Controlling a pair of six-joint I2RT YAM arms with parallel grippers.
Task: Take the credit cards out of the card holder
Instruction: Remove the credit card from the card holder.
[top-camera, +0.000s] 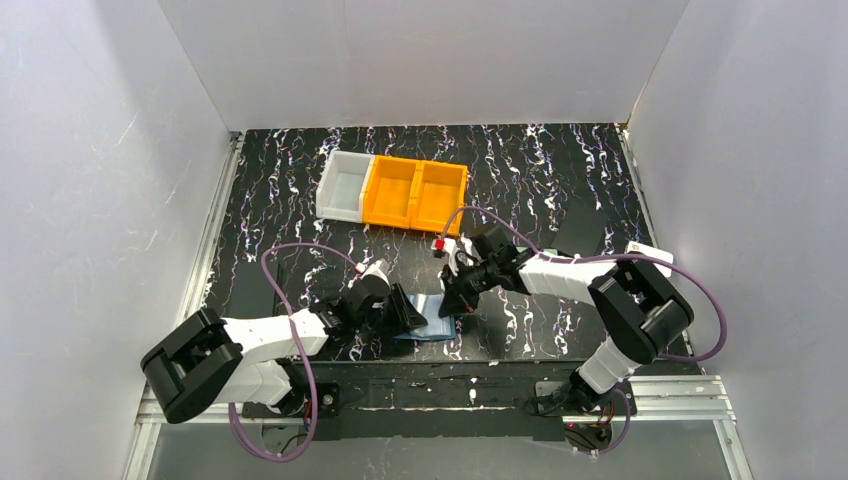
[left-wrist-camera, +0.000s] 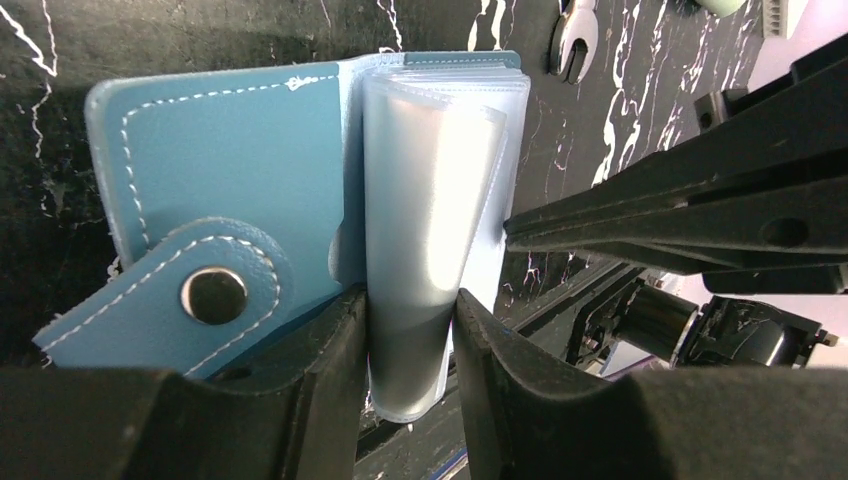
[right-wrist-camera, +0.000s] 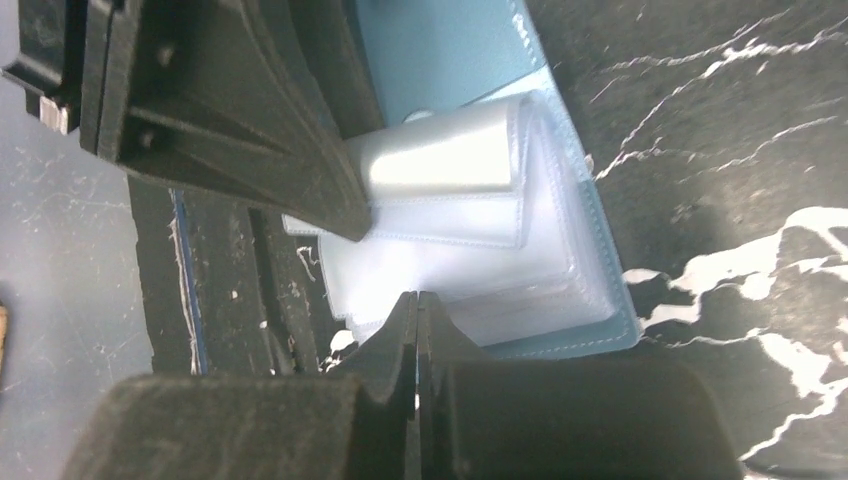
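Left fingers (left-wrist-camera: 325, 380) are clamped on the bundle of clear pockets (left-wrist-camera: 430, 180) standing up from the open card holder (left-wrist-camera: 230, 150). The right fingers (right-wrist-camera: 395, 345) are pressed together, tips set against the pocket edges. The card holder is laid open on the tabletop (top-camera: 560, 180), well apart from the orange bins (top-camera: 415, 195), on their side toward the arm bases. Its snap flap (left-wrist-camera: 190, 295) is unfastened. Whether credit cards are seated in the pockets cannot be told.

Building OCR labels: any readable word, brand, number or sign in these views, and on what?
No readable text anywhere.
card holder: only white stitching and a plain metal snap.
clear pockets: glare, no card print visible.
orange bins, white bin: no labels visible.
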